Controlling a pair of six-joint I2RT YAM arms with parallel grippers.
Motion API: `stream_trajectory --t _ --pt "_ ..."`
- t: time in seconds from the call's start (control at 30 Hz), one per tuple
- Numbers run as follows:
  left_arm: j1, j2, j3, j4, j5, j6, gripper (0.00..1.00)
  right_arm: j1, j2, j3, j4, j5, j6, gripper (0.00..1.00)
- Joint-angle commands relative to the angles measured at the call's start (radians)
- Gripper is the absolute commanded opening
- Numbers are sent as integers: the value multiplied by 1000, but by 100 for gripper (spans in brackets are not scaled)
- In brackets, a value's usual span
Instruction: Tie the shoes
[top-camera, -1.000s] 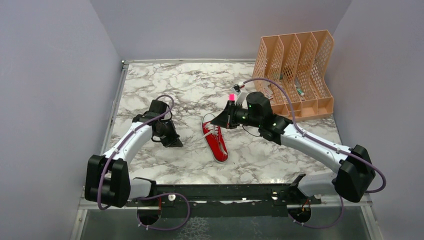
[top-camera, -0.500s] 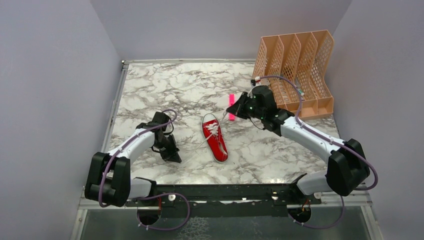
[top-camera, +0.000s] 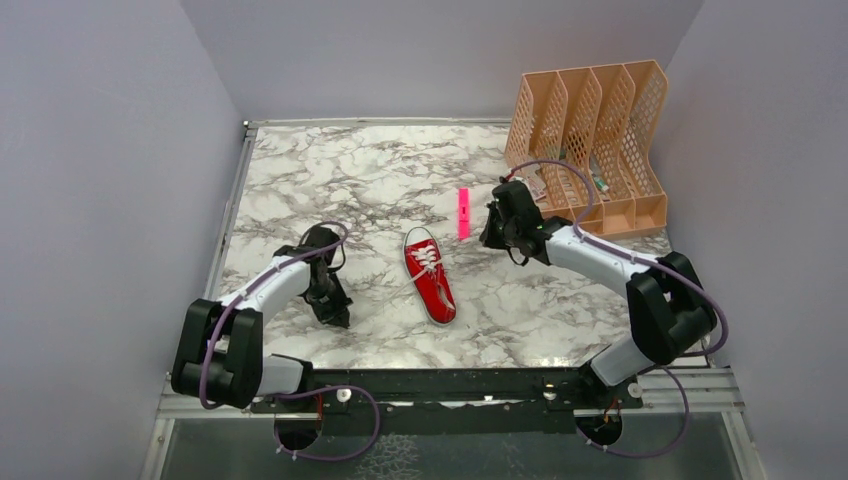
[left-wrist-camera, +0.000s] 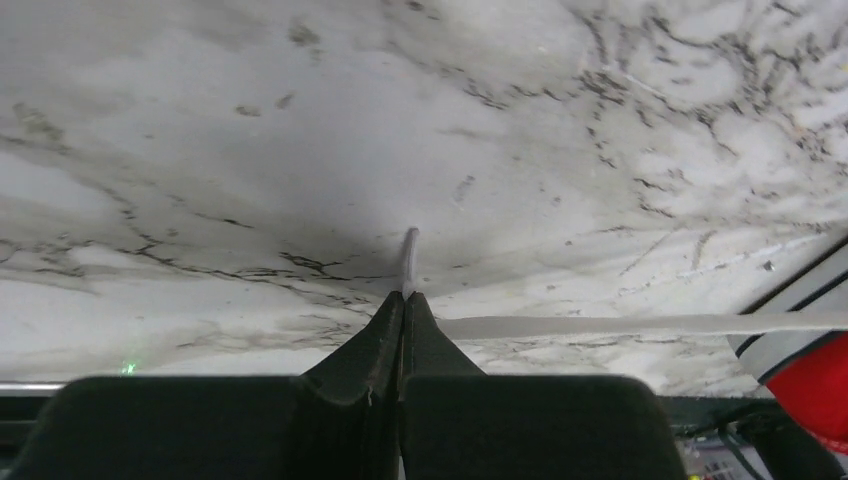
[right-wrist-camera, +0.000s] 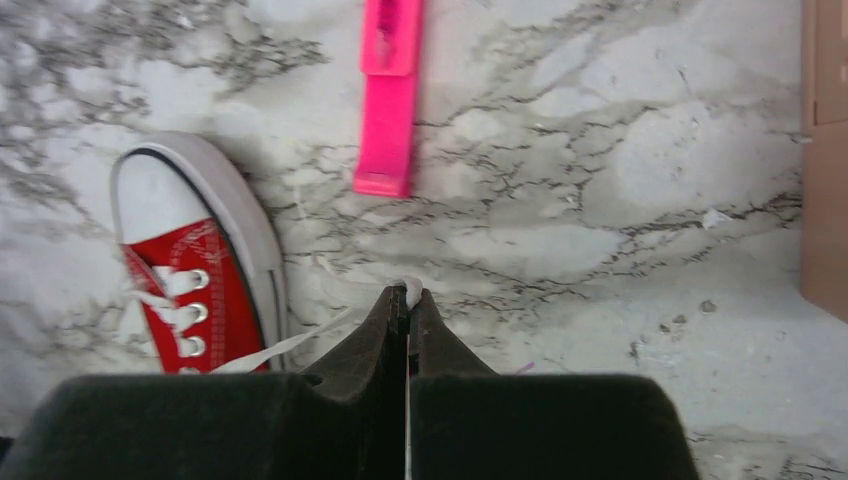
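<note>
Top external view: the red sneaker lies at the middle of the marble table, well apart from every edge, with bare marble on all sides. Its long axis runs almost top to bottom of the frame. The white toe cap points toward the top and the heel toward the lower right.

A pink marker lies just up and right of the toe. An orange file rack fills the table's upper right corner.

The left gripper sits lower left of the shoe, nearer the table's left edge. Its jaws are pinched together on the tip of a white lace, which runs straight off toward the shoe.

The right gripper is upper right of the shoe, between marker and rack, clamped on the other lace.
</note>
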Motion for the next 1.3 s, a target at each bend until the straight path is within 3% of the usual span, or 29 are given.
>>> stream_trajectory --t 0.0,0.17,0.43,0.7,0.87,1.27 --pt "41 -22 15 -65 -183 -118 0 -11 30 -5 -112 110 -37 1" --pt "124 -16 60 -76 -260 -119 0 -10 -23 -92 -104 83 -22 1" --pt "259 -21 131 -89 -317 -71 0 -26 -153 -140 -109 124 -137 1" --pt "316 38 111 -45 -329 -64 0 -80 -62 -138 -93 182 -216 1" --pt "331 62 115 -37 -354 -69 0 -82 -58 -155 -19 54 -273 1" --pt "357 39 94 -27 -381 -126 0 -82 -30 -159 7 -5 -288 1"
